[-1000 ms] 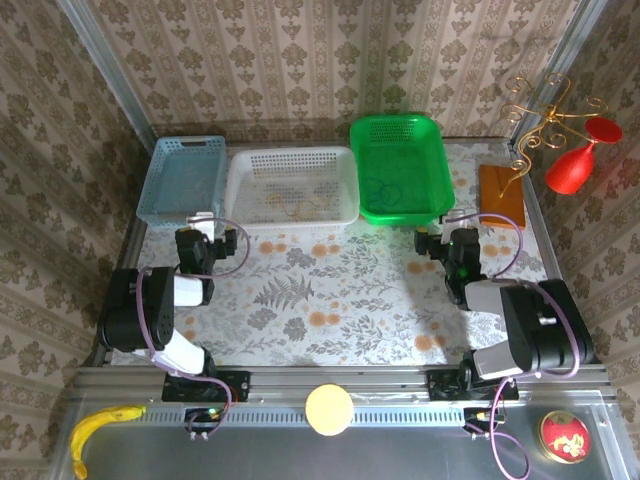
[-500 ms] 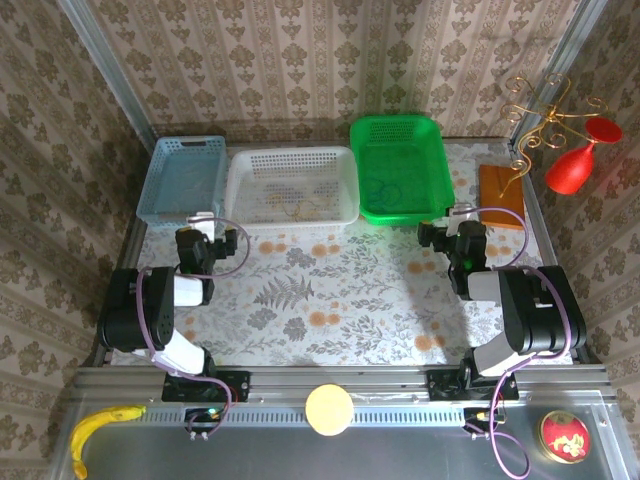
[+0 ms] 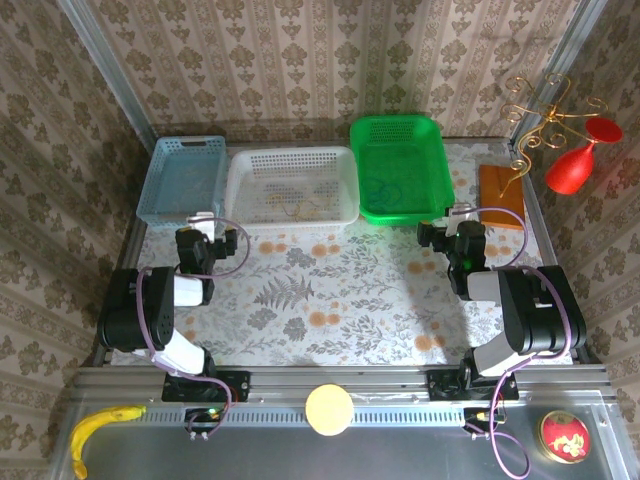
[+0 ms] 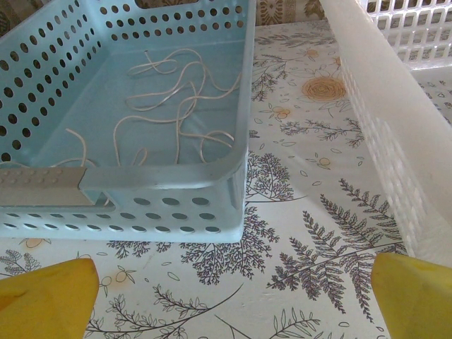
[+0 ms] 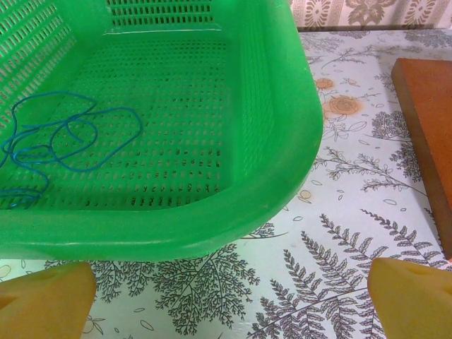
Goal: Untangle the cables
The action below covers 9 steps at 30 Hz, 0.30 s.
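A small clump of thin tangled cables (image 3: 296, 203), pale tan with darker strands, lies in the white basket (image 3: 245, 190). Loose pale cords (image 4: 176, 106) rest in the light blue basket (image 4: 141, 183), and a thin blue cord (image 5: 56, 141) loops in the green basket (image 5: 282, 155). My left gripper (image 3: 200, 222) sits just in front of the blue basket, open, its yellow fingertips (image 4: 42, 296) wide apart over bare tablecloth. My right gripper (image 3: 452, 218) hovers at the green basket's near right corner, open too, nothing between its fingertips (image 5: 413, 296).
The three baskets stand in a row along the back of the table. An orange-brown board (image 3: 500, 195) lies right of the green basket, with a gold wire stand (image 3: 540, 120) and a red glass (image 3: 572, 165) behind it. A banana (image 3: 100, 425) lies on the front rail.
The right arm swung its elbow inward and the right gripper shifted slightly right and toward the green basket, then stopped. The left arm stayed still.
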Motion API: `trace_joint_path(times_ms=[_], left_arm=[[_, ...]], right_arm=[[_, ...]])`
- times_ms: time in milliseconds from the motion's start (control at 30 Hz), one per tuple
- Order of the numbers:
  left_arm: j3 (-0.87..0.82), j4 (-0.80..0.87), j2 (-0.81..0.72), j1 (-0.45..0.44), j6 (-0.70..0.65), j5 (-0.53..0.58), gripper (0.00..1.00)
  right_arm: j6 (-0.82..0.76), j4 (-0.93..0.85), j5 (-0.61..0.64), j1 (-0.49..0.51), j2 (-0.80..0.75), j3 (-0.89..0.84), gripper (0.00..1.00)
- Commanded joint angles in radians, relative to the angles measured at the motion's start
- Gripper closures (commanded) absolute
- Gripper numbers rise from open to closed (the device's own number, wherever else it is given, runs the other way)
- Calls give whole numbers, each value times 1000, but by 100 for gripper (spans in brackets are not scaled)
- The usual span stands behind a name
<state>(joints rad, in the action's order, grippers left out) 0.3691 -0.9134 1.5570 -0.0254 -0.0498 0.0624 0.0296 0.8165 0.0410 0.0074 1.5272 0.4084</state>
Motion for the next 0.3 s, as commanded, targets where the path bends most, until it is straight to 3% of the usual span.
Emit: trace_joint_path(times_ms=[0, 267], left_arm=[[22, -13, 0, 5, -14, -15, 0], [22, -13, -1, 5, -13, -16, 0]], right_arm=[[4, 14, 21, 7, 7, 13, 0], [5, 25, 17, 5, 0, 4, 0]])
